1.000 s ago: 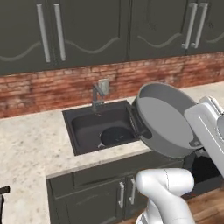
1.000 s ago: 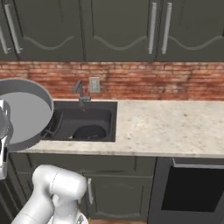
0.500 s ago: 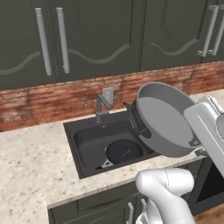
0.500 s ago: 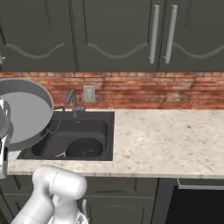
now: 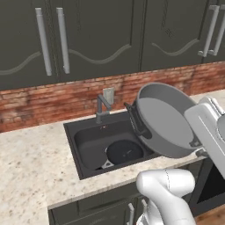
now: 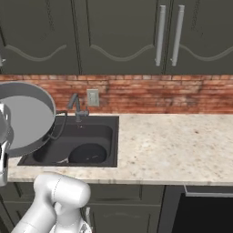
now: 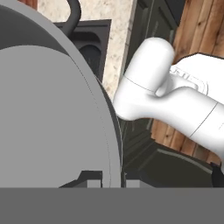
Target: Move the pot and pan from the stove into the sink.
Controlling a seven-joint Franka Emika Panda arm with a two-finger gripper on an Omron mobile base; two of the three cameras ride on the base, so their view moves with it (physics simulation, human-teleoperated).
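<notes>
Jaws clamped on its rim, the gripper [image 7: 109,181] holds the tilted pot [image 5: 165,121] in front of the sink; the pan [image 5: 124,152] lies inside the basin.

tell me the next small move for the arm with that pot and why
Probably carry the pot a little forward over the sink and lower it. It hangs tilted in front of the basin, held at its rim, while the pan already lies inside. The free space looks to be left of the pan, so aiming there seems safest.
</notes>
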